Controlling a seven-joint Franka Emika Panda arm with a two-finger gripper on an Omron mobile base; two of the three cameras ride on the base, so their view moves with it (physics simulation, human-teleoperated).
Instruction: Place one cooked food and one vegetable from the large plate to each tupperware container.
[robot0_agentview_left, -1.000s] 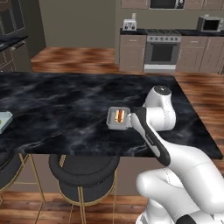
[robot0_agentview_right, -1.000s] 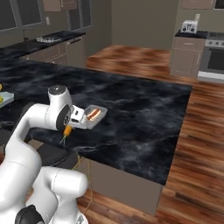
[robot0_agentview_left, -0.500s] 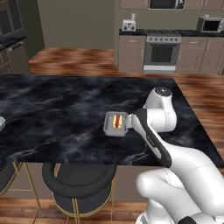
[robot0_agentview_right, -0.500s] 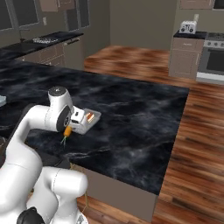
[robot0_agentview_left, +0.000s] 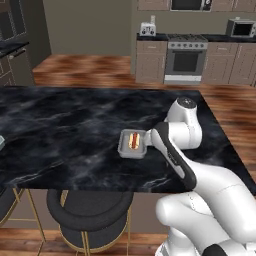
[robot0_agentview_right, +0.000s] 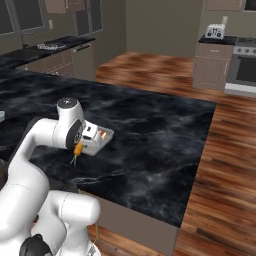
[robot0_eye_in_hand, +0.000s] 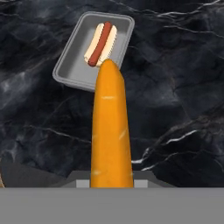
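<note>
Holding one hot dog (robot0_eye_in_hand: 101, 43), a tupperware container (robot0_agentview_left: 133, 144) sits on the black marble counter (robot0_agentview_left: 70, 130), just beside the arm's forearm. Contents: bun with sausage, nothing else discernible. Gripper (robot0_agentview_right: 78, 149): jaws pinched on a carrot (robot0_eye_in_hand: 111, 129), which hangs over the counter near the container's edge, tip pointing toward the hot dog. Since the earlier frames the whole scene has shifted sideways in both base views, as with camera travel; the container keeps its place beside the arm.
</note>
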